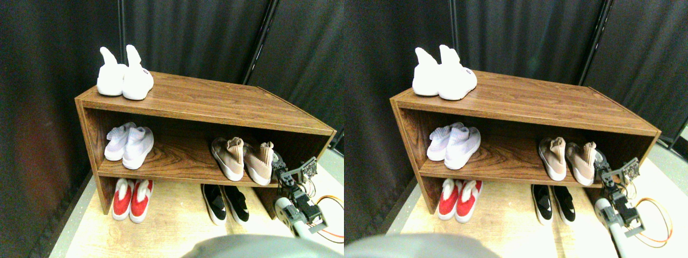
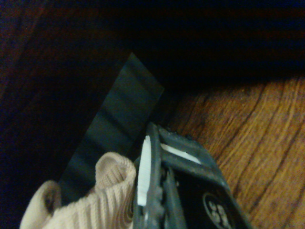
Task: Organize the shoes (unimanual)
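Two task pairs appear on the wooden shoe rack (image 1: pixel 215 102). The beige pair (image 1: pixel 242 157) stands side by side at the right of the middle shelf (image 1: pixel 177 156), and the black pair (image 1: pixel 226 203) stands together on the floor (image 1: pixel 172 226) beneath it. The claw (image 1: pixel 280 166) is just beside the right beige shoe, at its knit cuff (image 2: pixel 107 191); whether its jaws are spread or pinching cannot be told. Judged from this arrangement, the sorting looks nearly complete, perhaps lacking only a final nudge.

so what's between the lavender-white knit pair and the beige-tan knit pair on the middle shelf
Nothing: in the stereo pair view, bare wood-grain shelf board separates the lavender-white knit pair from the beige-tan knit sneakers.
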Robot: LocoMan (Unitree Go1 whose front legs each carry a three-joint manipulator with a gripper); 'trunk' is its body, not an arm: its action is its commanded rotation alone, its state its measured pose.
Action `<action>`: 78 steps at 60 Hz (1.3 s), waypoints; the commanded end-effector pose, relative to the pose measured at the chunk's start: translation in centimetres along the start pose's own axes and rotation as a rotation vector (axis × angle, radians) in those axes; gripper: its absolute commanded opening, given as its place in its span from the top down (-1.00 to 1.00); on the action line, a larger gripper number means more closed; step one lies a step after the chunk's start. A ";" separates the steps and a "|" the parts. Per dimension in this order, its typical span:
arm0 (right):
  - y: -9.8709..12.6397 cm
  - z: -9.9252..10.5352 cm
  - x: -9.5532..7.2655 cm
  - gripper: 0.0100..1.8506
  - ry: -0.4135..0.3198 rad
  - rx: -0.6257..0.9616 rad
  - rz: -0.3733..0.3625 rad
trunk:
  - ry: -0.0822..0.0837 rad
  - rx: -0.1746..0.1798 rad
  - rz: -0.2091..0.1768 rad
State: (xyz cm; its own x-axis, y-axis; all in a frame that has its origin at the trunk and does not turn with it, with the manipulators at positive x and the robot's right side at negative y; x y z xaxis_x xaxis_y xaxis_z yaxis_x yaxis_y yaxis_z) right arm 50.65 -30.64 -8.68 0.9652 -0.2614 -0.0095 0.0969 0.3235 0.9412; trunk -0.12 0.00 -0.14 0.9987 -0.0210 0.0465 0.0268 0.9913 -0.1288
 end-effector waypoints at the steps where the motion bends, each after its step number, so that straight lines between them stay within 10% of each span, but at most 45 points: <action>1: 0.5 -0.6 -0.4 0.94 0.032 0.003 0.027 | 0.010 -0.012 0.014; 36: 0.4 -3.5 -0.7 0.94 0.124 0.024 0.023 | 0.016 -0.033 0.033; 78: 1.9 -0.5 -0.8 0.94 0.026 -0.058 0.089 | 0.022 -0.004 -0.002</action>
State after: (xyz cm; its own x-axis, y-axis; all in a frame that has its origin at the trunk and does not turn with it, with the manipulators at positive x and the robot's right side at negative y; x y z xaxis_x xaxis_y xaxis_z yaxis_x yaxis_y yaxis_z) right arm 50.30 -29.83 -8.43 0.9722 -0.2341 -0.0101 0.0972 0.3634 0.9265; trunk -0.30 -0.19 -0.33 0.9989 -0.0282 0.0367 0.0328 0.9908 -0.1311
